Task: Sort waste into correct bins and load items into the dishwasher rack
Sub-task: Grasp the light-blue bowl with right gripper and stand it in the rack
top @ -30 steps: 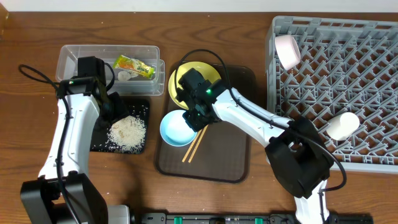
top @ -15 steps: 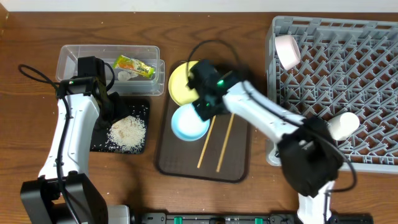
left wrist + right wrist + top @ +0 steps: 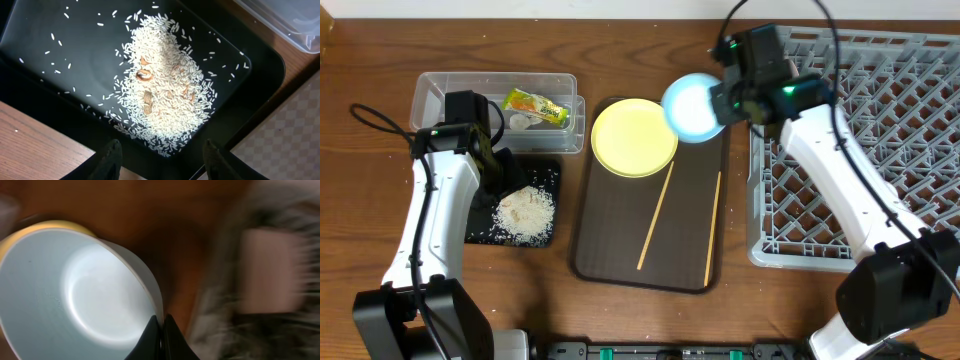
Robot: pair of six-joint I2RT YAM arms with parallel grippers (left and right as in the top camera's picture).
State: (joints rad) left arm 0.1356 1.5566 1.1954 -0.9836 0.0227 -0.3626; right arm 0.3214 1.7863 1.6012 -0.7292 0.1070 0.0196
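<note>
Pale blue bowl (image 3: 693, 107), round, glossy inside

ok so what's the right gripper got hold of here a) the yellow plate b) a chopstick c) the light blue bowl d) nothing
C: the right gripper is shut on the rim of the light blue bowl, while the yellow plate and the chopsticks lie on the brown tray.
</note>
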